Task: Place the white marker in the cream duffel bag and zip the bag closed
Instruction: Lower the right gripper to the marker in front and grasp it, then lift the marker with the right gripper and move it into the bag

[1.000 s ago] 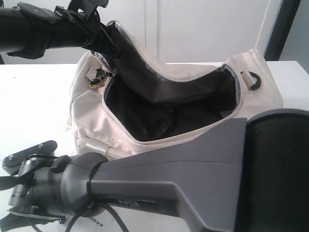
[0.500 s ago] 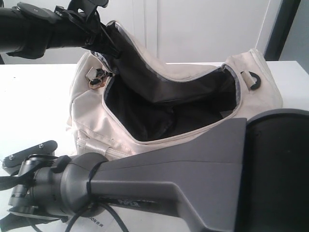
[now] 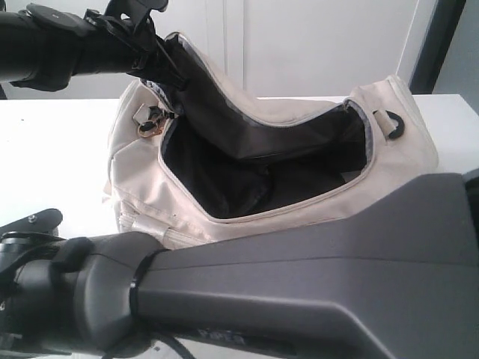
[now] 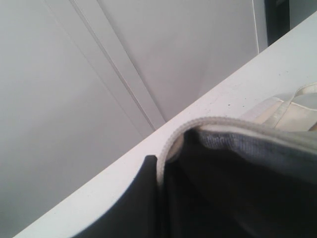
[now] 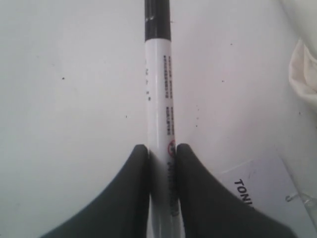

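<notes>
The cream duffel bag [image 3: 142, 172] lies on the white table with its top zipper wide open, showing dark lining. My left gripper [image 3: 153, 63] is shut on the bag's rear zipper edge [image 4: 208, 121] and holds that flap up. One black finger [image 4: 146, 198] shows on each side of the pinched edge. My right gripper [image 5: 162, 148] is shut on the white marker [image 5: 158, 89], with the barrel squeezed between both black fingers. Its black cap points away over the tabletop. In the exterior view my right arm [image 3: 299, 284] fills the foreground and hides the marker.
A white paper tag [image 5: 262, 191] with black print lies on the table beside my right fingers. A fold of cream fabric [image 5: 304, 69] sits just past it. A black D-ring [image 3: 394, 123] hangs at the bag's right end. White wall panels stand behind the table [image 3: 52, 157].
My right arm has risen toward the camera and now covers most of the lower exterior view, hiding the printed tag there. The left arm and the bag have not moved.
</notes>
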`<act>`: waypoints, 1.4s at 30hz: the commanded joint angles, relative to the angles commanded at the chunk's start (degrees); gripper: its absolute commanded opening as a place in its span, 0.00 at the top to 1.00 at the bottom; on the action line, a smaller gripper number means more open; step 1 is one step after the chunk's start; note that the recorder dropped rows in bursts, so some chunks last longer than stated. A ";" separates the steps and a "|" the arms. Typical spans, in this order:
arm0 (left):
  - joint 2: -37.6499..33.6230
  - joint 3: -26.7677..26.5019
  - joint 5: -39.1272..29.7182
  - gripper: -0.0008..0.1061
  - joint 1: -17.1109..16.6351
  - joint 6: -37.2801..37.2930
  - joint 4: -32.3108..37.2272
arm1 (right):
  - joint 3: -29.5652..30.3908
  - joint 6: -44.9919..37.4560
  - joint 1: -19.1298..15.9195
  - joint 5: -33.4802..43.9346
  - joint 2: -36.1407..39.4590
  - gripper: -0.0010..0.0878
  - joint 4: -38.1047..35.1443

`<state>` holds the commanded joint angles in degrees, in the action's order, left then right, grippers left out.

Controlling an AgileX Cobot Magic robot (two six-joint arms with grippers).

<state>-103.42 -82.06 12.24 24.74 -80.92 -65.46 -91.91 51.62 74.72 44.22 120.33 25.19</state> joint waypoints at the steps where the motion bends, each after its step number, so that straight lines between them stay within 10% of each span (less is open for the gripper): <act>1: 0.00 0.00 0.00 0.99 0.00 0.00 0.00 | 0.00 -0.15 0.08 0.42 -0.32 0.99 0.00; 18: 0.00 0.00 0.00 0.99 0.00 0.00 0.00 | 0.97 -10.99 1.42 5.59 -4.27 0.99 -7.21; 42: 0.00 0.00 0.00 0.99 0.00 0.00 0.00 | 20.75 -13.55 -0.41 0.02 -25.39 0.99 -7.40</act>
<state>-103.42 -82.06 12.24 24.74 -80.92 -65.46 -71.16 38.07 74.31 44.24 94.94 17.79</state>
